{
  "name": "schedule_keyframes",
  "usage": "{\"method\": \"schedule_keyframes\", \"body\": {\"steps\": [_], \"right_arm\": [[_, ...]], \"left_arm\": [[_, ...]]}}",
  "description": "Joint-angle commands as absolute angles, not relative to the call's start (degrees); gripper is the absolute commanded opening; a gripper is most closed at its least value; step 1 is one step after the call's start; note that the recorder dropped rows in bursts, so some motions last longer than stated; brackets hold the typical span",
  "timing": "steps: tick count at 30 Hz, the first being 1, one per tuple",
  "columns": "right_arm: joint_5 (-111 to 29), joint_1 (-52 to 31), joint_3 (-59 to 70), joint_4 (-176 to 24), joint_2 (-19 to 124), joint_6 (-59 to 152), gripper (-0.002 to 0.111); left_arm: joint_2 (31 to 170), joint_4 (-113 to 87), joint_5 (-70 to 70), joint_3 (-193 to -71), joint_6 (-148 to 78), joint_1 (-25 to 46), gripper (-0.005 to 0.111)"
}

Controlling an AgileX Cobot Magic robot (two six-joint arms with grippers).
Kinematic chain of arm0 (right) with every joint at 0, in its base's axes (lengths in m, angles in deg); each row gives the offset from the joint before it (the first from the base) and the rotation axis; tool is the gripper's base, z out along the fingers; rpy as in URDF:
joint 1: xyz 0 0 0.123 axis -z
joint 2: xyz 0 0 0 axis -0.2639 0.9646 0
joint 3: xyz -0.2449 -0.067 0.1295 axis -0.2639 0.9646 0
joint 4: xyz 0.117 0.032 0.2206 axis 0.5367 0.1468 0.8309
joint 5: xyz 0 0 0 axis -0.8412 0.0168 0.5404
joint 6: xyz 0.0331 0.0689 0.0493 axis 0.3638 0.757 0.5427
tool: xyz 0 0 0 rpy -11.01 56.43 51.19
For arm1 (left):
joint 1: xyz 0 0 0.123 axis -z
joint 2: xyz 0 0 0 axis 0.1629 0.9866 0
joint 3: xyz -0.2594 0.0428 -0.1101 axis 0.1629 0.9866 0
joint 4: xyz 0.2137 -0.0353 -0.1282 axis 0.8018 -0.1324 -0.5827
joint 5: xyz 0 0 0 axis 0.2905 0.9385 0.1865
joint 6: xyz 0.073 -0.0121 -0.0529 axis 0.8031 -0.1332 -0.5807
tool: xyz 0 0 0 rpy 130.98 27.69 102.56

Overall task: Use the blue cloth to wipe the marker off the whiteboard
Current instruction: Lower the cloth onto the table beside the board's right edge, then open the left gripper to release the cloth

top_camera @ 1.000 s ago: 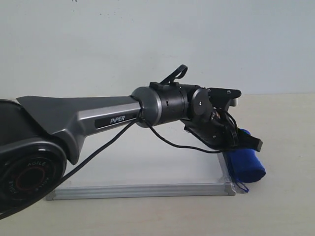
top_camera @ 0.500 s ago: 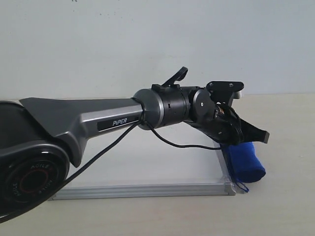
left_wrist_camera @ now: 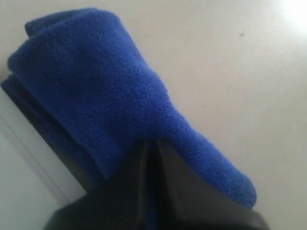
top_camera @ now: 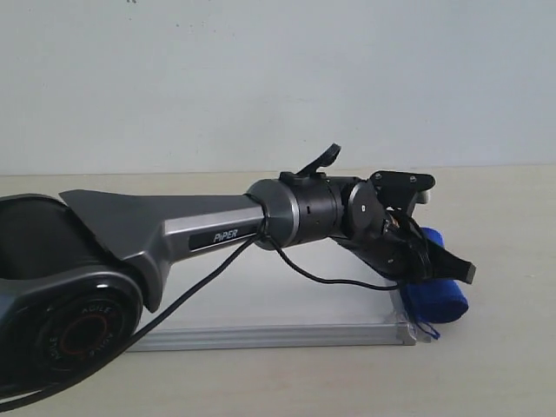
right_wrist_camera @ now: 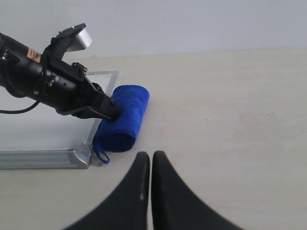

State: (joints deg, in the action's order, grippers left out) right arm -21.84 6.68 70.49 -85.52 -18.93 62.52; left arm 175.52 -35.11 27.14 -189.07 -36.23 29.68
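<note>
Left arm (top_camera: 174, 226), grey with a black wrist, reaches in from the left across the square white board with a silvery metal frame (top_camera: 261, 336). The board lies flat on the pale beige bench (right_wrist_camera: 230, 120). From the exterior view the left and far part of the board's face is hidden behind that arm, but a wide white strip shows plainly below it. The deep blue fuzzy cloth roll (top_camera: 441, 297) lies at the board's near right corner, its long side running along the right frame rail and touching it. A small blue loop (right_wrist_camera: 101, 155) sits at the roll's near end, right by the frame corner. The left tool (top_camera: 465, 271) is tilted down onto the top of the roll with its fingers drawn together. In the left wrist view the blue pile is pulled into a ridge toward the black fingers (left_wrist_camera: 182, 191), and a sliver of blue shows between them, but it is closed on nothing. The right tool (right_wrist_camera: 150, 154) hangs over bare bench on the near side of the roll, well away from it. Its two black fingers are pressed almost together with only a hairline gap, gripping nothing. A pale wall (top_camera: 261, 78) rises behind the bench.
</note>
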Motion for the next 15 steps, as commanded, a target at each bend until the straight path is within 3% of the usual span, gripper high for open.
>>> {"method": "schedule_keyframes", "body": {"steps": [1, 11, 15], "right_arm": [[-22.16, 6.77, 70.43, -85.51, -19.23, 62.37, 0.001], [-22.16, 6.77, 70.43, -85.51, -19.23, 62.37, 0.001], [-22.16, 6.77, 70.43, -85.51, -19.23, 62.37, 0.001]], "left_arm": [[177.29, -35.35, 29.62, -189.12, -35.67, 30.01, 0.004], [170.77, -35.35, 32.62, -189.17, -35.43, 29.91, 0.004], [166.38, -33.06, 40.81, -189.17, -33.34, 29.01, 0.004]]}}
